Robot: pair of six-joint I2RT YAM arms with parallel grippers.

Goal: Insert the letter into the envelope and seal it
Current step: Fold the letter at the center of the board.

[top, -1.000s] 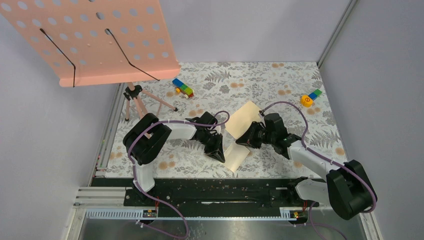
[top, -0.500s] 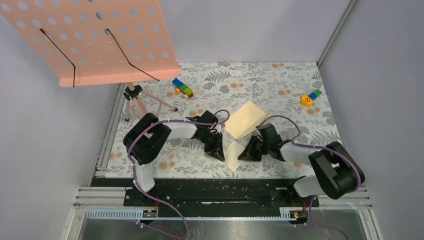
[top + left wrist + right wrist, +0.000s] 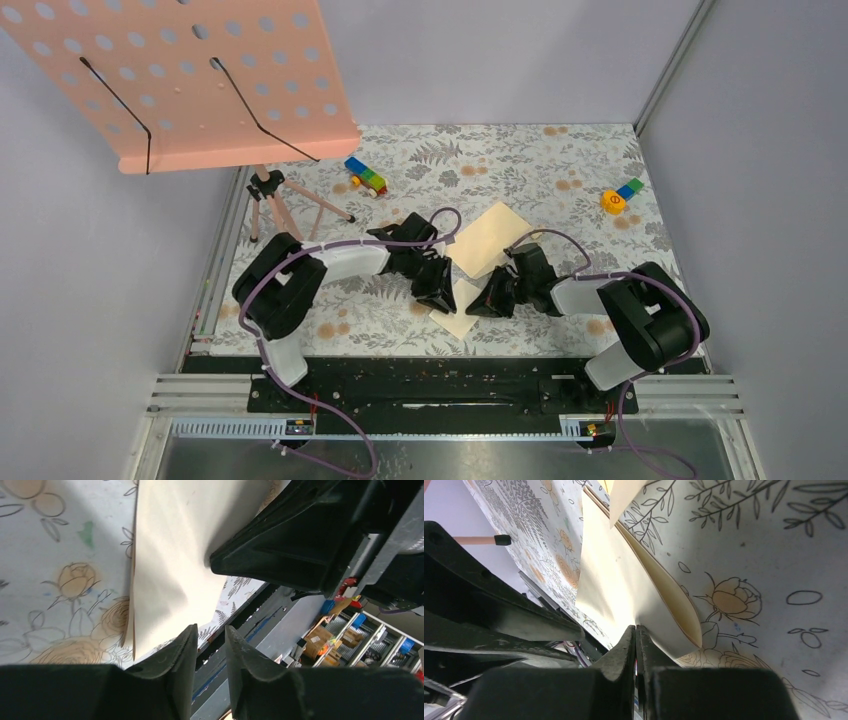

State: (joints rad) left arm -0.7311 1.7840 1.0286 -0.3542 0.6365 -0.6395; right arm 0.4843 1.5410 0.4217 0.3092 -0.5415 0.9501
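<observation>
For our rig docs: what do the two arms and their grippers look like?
Both the left arm and right arm have black joint housings, white links and a purple cable looping alongside. Left gripper and right gripper each have two black wedge-shaped fingers.

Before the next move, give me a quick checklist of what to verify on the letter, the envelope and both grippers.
1. Letter folded: ok, two layers show, though the fold bulges and looks uncreased.
2. Right gripper shut: ok, its tips are at the letter's edge; whether they pinch it, cannot tell.
3. Left gripper free: ok, jaws slightly apart with nothing between them.
4. Envelope within reach: probably ok, it lies flat just beyond both grippers.
5. Envelope flap open: cannot tell.
6. Letter inside envelope: not ok, it lies outside.
</observation>
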